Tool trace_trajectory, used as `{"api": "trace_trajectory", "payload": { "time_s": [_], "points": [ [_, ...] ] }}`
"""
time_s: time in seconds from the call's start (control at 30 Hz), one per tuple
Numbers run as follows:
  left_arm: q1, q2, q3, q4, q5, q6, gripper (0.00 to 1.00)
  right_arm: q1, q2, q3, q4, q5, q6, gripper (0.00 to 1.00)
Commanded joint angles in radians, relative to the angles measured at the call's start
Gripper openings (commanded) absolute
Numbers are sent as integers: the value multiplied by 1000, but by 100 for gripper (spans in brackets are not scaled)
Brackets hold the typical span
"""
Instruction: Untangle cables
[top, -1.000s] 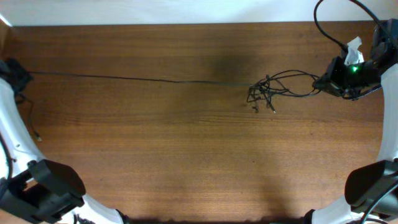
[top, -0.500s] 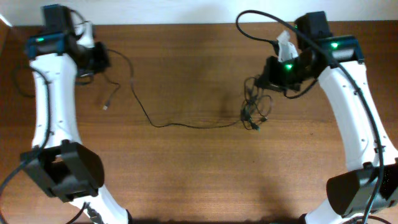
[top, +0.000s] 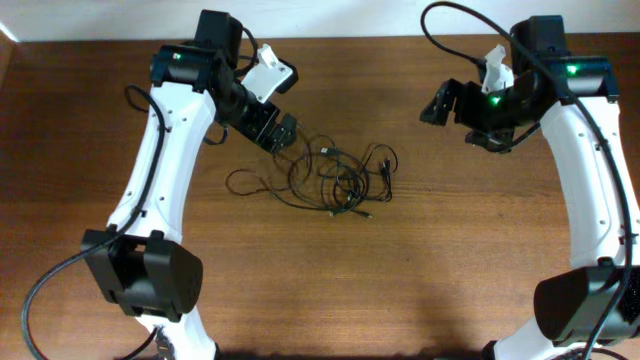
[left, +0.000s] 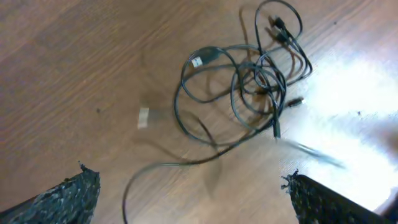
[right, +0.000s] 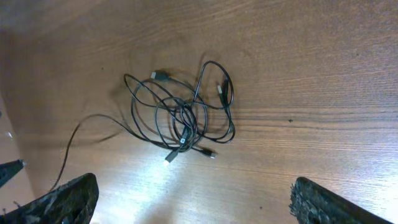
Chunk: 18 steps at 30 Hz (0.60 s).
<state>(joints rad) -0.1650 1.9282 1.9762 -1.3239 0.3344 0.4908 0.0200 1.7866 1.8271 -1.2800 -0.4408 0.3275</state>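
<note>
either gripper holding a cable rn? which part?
Nothing is held. The left gripper and right gripper are both open and empty; the cables lie bunched on the table.

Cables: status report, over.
Left gripper open, empty, at the pile's edge. Right gripper open, empty, clear of it. Cables knotted in one pile on the table. Nothing in the way.

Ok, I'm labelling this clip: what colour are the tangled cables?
Black. The cables show best in the right wrist view, against the brown table.
</note>
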Motion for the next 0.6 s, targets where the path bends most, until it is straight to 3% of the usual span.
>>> {"api": "trace_trajectory", "payload": {
  "time_s": [0.0, 0.03, 0.07, 0.1, 0.17, 0.2, 0.33, 0.37, 0.4, 0.43, 0.57],
  "points": [
    [4, -29, 130, -41, -82, -91, 100, -2, -13, 3, -15, 31, -24, 100],
    [4, -29, 146, -39, -311, -312, 98, -2, -13, 3, -22, 32, -24, 100],
    [4, -29, 147, -64, -613, -620, 90, -2, -13, 3, -27, 35, -24, 100],
    [4, -29, 147, -61, -516, -604, 89, -2, -13, 3, -33, 41, -24, 100],
    [-19, -26, 128, -29, -130, -375, 86, -2, -13, 3, -45, 91, -24, 100],
    [-51, -25, 85, 4, -28, -291, 83, -2, -13, 3, -46, 95, -24, 99],
    [-206, -25, -126, 149, -23, -301, 75, -2, -13, 3, -64, 140, -24, 99],
    [-241, -25, -177, 202, -29, -355, 71, -2, -13, 3, -68, 146, -24, 99],
    [-296, -25, -271, 308, -137, -626, 66, -2, -13, 3, -68, 147, -24, 100],
    [-339, -25, -343, 391, -212, -718, 66, -2, -13, 3, -67, 147, -24, 99],
    [-439, -24, -503, 622, -267, -817, 50, -2, -13, 3, -68, 147, -24, 99]
  ]
}}
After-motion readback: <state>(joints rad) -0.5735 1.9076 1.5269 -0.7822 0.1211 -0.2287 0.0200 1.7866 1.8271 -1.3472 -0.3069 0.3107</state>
